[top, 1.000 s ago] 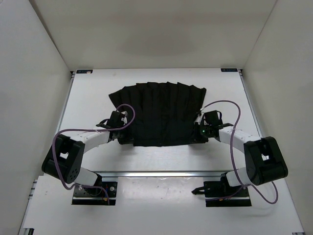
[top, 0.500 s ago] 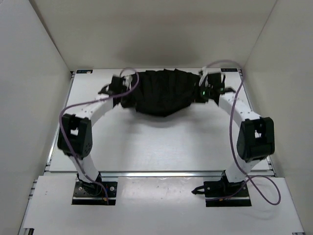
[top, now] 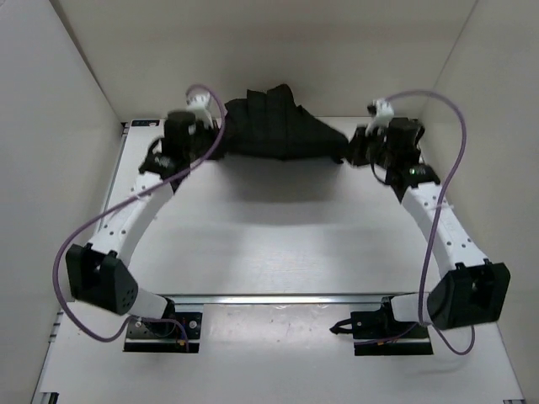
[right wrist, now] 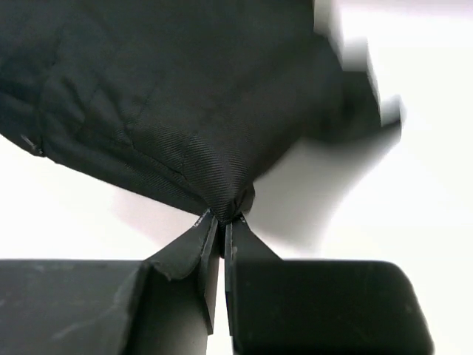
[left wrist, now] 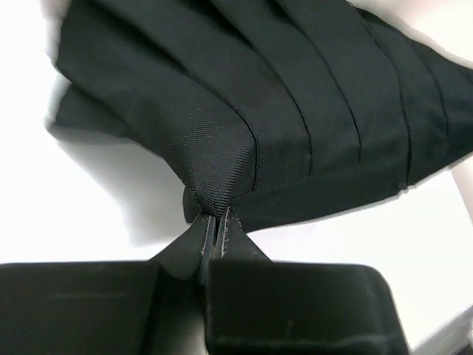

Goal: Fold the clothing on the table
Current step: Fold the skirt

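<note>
I am pinching the clothing (top: 278,126) with both grippers. My left gripper (left wrist: 213,225) is pressing its fingers together on a bunched corner of the black pleated fabric, which is fanning out upward and to the right just beyond my fingertips. My right gripper (right wrist: 222,222) is squeezing tight on the opposite corner, with the cloth spreading upward and to the left of it. Between my two grippers the clothing is stretched out, and it is casting a shadow on the white table (top: 278,244) beneath it.
</note>
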`<action>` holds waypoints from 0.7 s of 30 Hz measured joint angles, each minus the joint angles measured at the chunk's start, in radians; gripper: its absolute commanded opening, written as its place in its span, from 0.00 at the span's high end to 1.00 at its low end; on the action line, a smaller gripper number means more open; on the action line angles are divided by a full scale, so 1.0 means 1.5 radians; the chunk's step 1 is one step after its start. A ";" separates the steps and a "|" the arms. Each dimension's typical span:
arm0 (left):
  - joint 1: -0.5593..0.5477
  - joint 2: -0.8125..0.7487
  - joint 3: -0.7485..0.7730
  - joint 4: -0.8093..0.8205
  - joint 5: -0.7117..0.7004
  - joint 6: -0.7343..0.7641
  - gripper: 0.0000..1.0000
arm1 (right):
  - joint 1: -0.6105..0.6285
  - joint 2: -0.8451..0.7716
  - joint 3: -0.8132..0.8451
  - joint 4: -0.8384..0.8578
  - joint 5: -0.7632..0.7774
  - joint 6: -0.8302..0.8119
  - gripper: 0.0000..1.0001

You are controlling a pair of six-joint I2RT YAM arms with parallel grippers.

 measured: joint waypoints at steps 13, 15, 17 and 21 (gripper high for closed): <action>-0.086 -0.360 -0.446 -0.252 0.007 -0.076 1.00 | 0.107 -0.434 -0.498 -0.210 -0.087 0.209 1.00; -0.052 -0.313 -0.384 -0.244 0.009 -0.073 1.00 | 0.092 -0.371 -0.475 -0.187 -0.101 0.208 1.00; -0.034 -0.230 -0.323 -0.228 0.013 -0.067 1.00 | 0.060 -0.298 -0.444 -0.159 -0.114 0.200 1.00; -0.027 0.010 -0.150 -0.219 0.023 -0.048 1.00 | -0.020 -0.145 -0.379 -0.097 -0.127 0.179 1.00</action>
